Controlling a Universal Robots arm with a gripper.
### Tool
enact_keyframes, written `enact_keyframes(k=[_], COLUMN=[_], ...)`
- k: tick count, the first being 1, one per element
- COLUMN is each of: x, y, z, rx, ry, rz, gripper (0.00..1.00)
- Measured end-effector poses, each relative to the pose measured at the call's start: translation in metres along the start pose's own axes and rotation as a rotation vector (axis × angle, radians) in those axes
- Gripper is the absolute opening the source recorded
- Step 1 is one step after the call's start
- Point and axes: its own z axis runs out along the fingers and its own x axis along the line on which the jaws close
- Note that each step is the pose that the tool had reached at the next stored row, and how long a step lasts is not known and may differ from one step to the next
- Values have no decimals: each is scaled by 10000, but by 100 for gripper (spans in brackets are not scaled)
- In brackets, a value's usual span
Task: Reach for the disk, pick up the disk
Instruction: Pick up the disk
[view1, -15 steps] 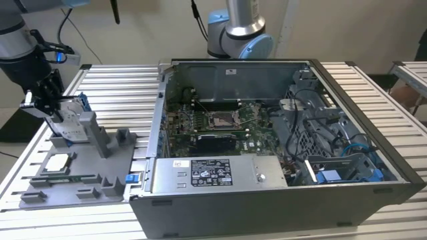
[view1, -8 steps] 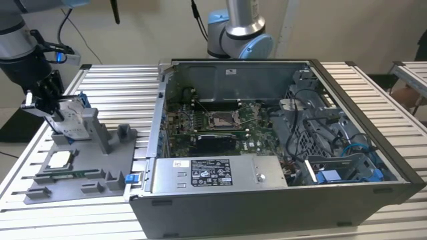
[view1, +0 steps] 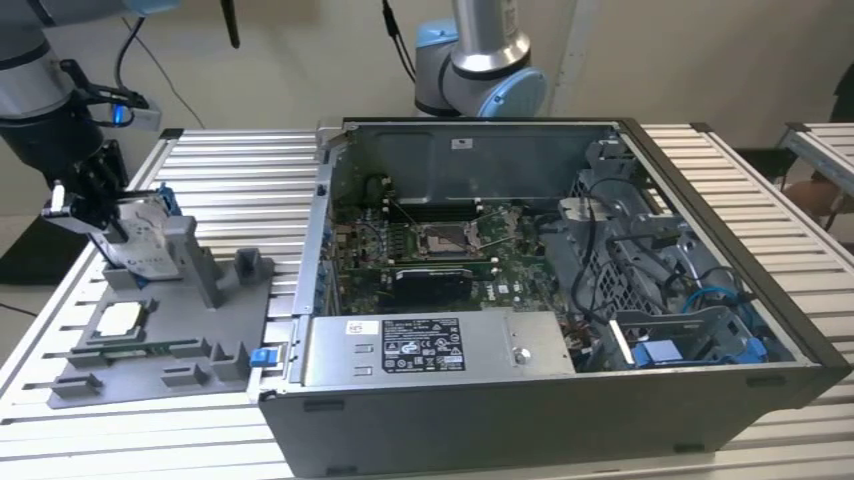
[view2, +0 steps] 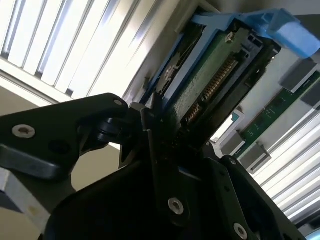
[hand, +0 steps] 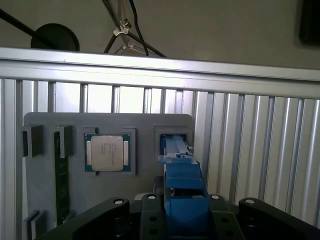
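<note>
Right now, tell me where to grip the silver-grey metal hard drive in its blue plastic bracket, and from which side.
Probably best: grip the silver-grey hard drive by its upper, blue-framed edge, coming from above. It stands on edge in the grey plastic holder, which holds its lower part.

Power supply label, print illegible

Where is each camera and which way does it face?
Exterior view: off the arm, looking down on computer case, tray, disk; arm and gripper at the exterior view's left.
First wrist view: on the arm, facing along the disk toward the chip; gripper shows.
Second wrist view: on the arm, close against the disk's circuit board; gripper shows.
All share disk and gripper.
</note>
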Motion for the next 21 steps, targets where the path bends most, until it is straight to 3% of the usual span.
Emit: enact_keyframes(k=[21], x=[0], y=[0], z=[1], rx=[-30], ry=[20], rz=[1], gripper=[0])
